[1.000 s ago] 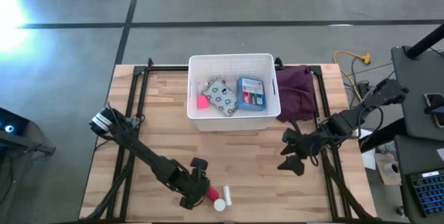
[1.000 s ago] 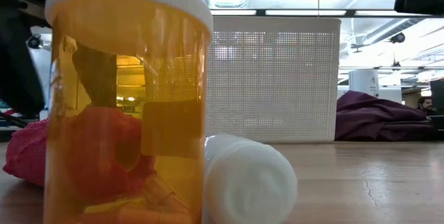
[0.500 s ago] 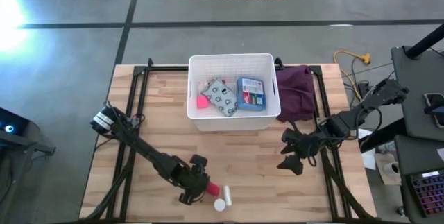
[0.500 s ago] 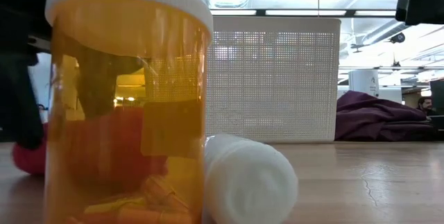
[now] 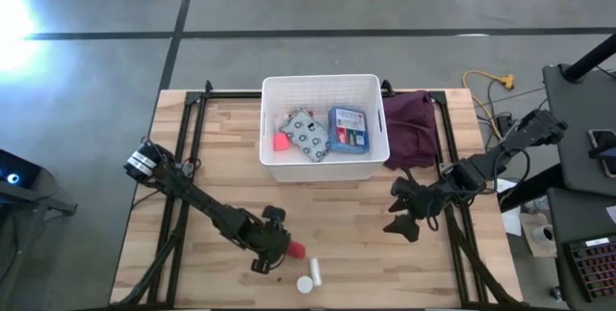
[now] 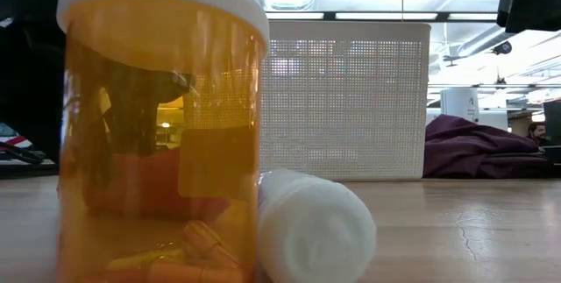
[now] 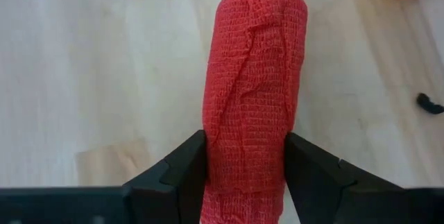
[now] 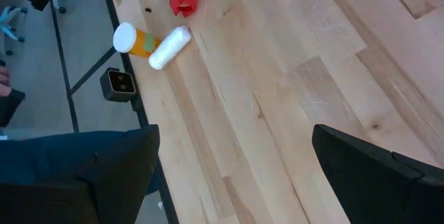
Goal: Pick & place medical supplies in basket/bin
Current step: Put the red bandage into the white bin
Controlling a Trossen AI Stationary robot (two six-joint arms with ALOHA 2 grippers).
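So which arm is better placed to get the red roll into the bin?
Left. Its gripper is already shut on the red roll; the right gripper hangs open and empty beside the bin.

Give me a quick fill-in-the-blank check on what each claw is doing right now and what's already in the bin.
The left claw is shut on a ____ gauze roll.
The right claw is open and holds ____.
The flat blue box lies inside the white ____.
The orange pill bottle stands beside a ____ roll lying on the table.

Missing words: red; nothing; bin; white
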